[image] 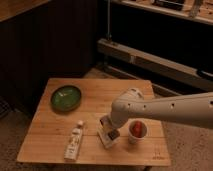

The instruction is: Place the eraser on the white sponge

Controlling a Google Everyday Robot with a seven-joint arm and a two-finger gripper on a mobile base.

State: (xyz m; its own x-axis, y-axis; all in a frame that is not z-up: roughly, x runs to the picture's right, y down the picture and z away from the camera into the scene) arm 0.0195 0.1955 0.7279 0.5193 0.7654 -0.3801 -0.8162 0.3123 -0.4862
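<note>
Matt fingers above the white sponge on a smooth wooden table.

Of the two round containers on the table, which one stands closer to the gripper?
The white cup holding something red, right beside the gripper at the white sponge. The green bowl sits much farther away.

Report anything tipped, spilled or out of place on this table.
The white bottle lies on its side near the front-left edge of the table. No spill shows. The gripper is low over the white sponge.
</note>
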